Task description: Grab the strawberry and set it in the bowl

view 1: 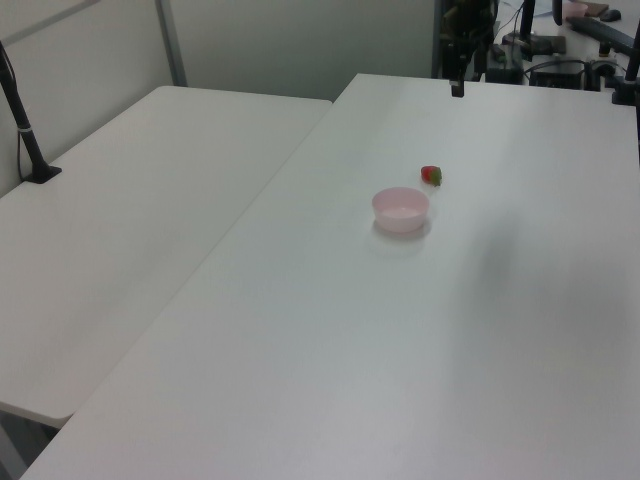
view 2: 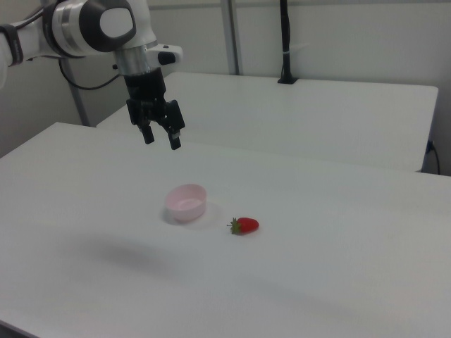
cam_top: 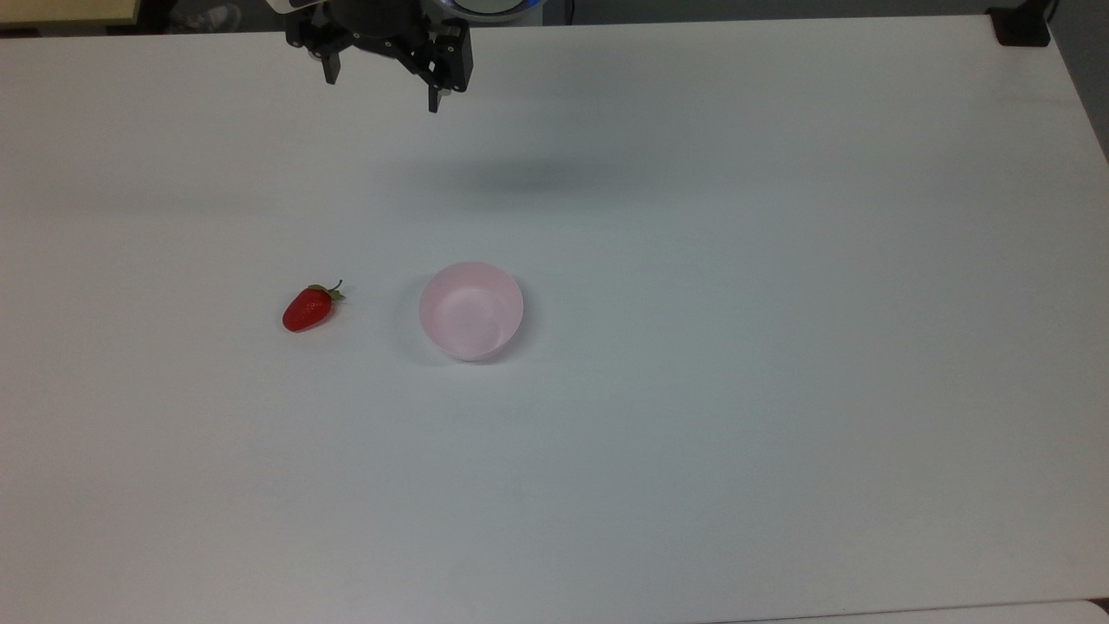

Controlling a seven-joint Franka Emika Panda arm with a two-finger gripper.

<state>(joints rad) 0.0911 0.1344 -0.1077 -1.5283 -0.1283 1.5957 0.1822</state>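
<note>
my gripper (view 2: 162, 136) hangs high over the white table (view 2: 338, 267), its two black fingers spread wide with nothing between them, well apart from both the fruit and the dish. the right view gives the fullest look at me: a rounded white and grey arm (view 2: 91, 28) dropping to the dark, angular hand, with a soft shadow on the tabletop below. in the top view my gripper (cam_top: 383, 91) sits at the upper edge, fingertips pointing down the frame. in the left view i can make out a dark finger (view 1: 457, 88) at the far end of the table.

the strawberry (cam_top: 308, 308) lies on its side on the bare table, glossy red and elongated, with a green leafy cap and a short curled stem that the top view picks out best. it rests near the bowl (cam_top: 471, 310) but not touching it: on the top view's left of the bowl, on the right view's right of it (view 2: 244, 225), and just beyond it in the left view (view 1: 431, 175). the bowl (view 2: 186, 202) is small, round, pale pink and smooth inside, holding nothing. a second white table (view 1: 120, 240) adjoins mine.
</note>
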